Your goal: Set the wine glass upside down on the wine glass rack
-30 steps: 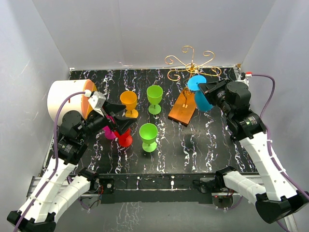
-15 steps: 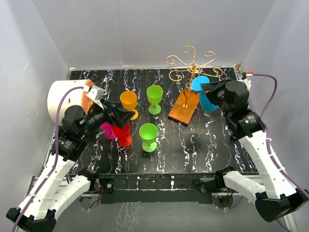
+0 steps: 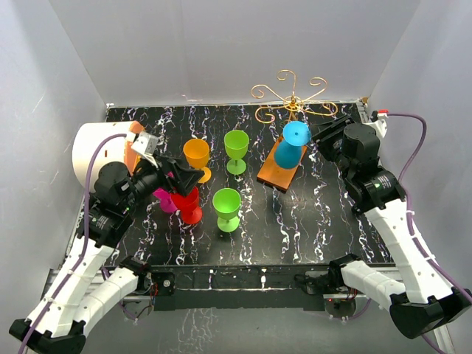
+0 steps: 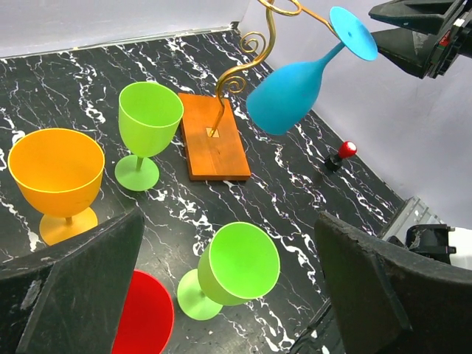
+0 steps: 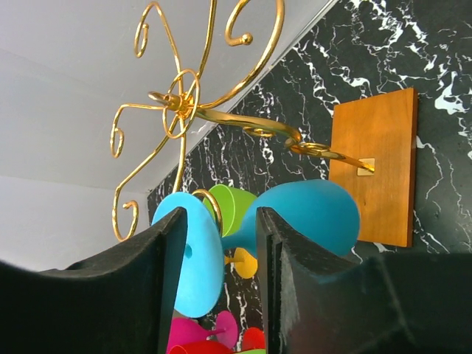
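Top external: the blue wine glass (image 3: 292, 145) is now hanging bowl-down on the wine glass rack (image 3: 278, 171). The right gripper (image 3: 318, 136), at its three o'clock, is parting and letting go, so the placing looks done.
Left wrist: the left gripper (image 4: 228, 221) is gaping wide, empty.
Right wrist: the rack's wire is crowding twelve o'clock, leaving room only straight back.

On my screen the wine glass (image 3: 292, 145) reads bright blue. The wine glass rack (image 3: 293, 103) is thin gold wire over an orange-brown base (image 3: 276, 177). The worktop (image 3: 332, 214) is black, veined white like marble. I also see a green goblet (image 3: 236, 147), a second green goblet (image 3: 226, 205), an orange goblet (image 3: 196, 156), a red goblet (image 3: 190, 210) and a magenta goblet (image 3: 164, 200).
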